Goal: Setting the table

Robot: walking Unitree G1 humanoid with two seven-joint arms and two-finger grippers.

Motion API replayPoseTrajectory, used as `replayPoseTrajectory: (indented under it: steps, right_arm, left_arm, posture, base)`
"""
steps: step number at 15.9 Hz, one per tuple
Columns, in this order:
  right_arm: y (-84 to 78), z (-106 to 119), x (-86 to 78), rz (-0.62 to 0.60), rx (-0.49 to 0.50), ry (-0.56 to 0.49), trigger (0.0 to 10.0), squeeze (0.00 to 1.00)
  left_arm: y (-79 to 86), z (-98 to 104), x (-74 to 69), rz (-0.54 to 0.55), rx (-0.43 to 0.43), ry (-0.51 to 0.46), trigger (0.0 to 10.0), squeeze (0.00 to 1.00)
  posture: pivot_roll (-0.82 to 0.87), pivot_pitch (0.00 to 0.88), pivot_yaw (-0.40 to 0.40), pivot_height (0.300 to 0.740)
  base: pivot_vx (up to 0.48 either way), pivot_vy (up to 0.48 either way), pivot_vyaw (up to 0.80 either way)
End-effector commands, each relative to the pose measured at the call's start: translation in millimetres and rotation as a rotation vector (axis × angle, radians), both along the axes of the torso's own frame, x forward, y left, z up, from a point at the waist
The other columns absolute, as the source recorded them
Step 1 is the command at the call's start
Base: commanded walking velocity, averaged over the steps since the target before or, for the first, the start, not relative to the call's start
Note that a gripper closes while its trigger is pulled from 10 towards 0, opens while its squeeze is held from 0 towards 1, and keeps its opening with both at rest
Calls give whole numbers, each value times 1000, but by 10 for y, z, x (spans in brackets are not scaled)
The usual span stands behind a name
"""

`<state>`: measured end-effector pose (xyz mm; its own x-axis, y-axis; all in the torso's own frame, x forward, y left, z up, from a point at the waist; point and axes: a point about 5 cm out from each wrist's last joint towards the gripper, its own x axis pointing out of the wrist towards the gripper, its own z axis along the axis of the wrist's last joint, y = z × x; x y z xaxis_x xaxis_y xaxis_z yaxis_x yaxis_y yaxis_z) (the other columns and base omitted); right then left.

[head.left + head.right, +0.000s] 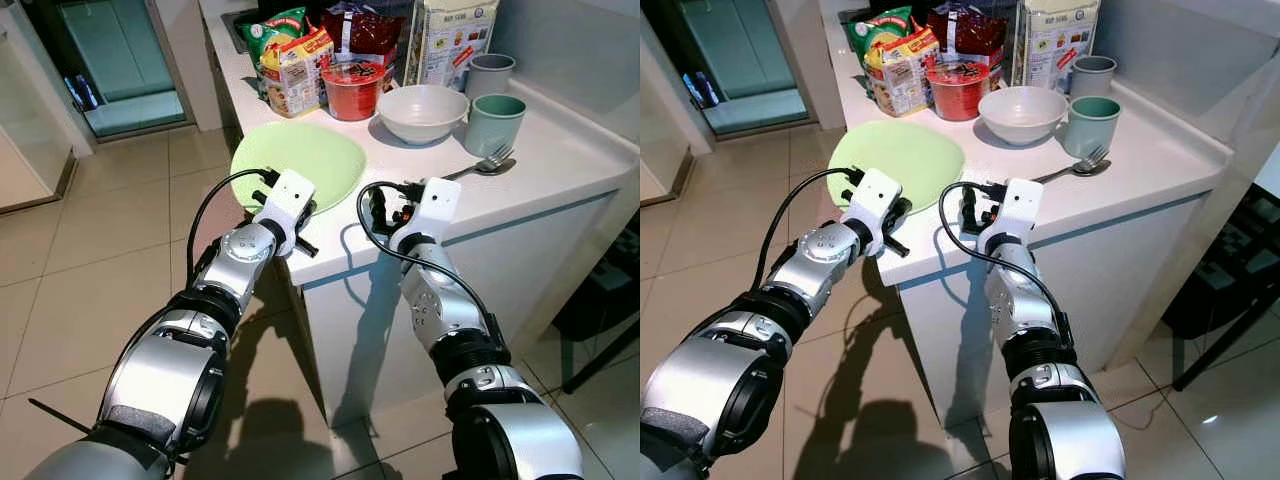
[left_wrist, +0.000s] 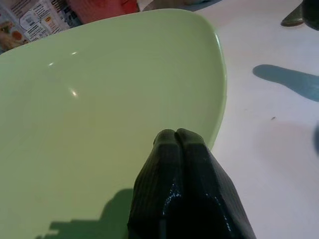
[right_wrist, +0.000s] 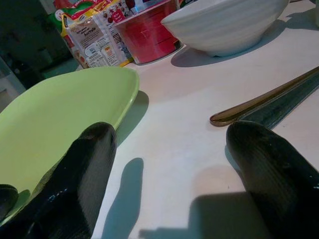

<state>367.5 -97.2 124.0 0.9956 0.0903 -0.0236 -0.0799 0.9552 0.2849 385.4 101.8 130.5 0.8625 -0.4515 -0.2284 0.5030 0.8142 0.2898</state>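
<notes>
Hovering pinched-shut left gripper (image 2: 177, 137) over plate (image 1: 300, 160), spreading right gripper (image 3: 169, 164) wide beside fork (image 1: 485, 165) ahead; likely needing a low, level reach along the handle.

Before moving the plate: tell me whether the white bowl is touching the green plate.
Apart. In the right wrist view, bare white counter lies between the green plate and the white bowl; the left eye view shows the same gap.
</notes>
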Motion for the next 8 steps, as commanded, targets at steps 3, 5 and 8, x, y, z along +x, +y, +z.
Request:
replayPoseTrajectory:
  steps: [3,5,8]
  right_arm:
    - [48,-82,-10,17,-15,49,10000,0]
    - [55,8,8,23,-29,1,10000,0]
    - [70,28,11,34,-41,-10,10000,0]
  left_arm:
    - [25,-223,-86,-19,60,98,10000,0]
    - [24,-225,-87,-17,59,99,10000,0]
    - [19,-224,-86,-18,60,99,10000,0]
  posture:
    - [19,0,104,740]
    - [19,0,103,740]
    - [18,0,100,740]
  base:
    - [0,0,0]
    - [0,0,0]
    - [0,0,0]
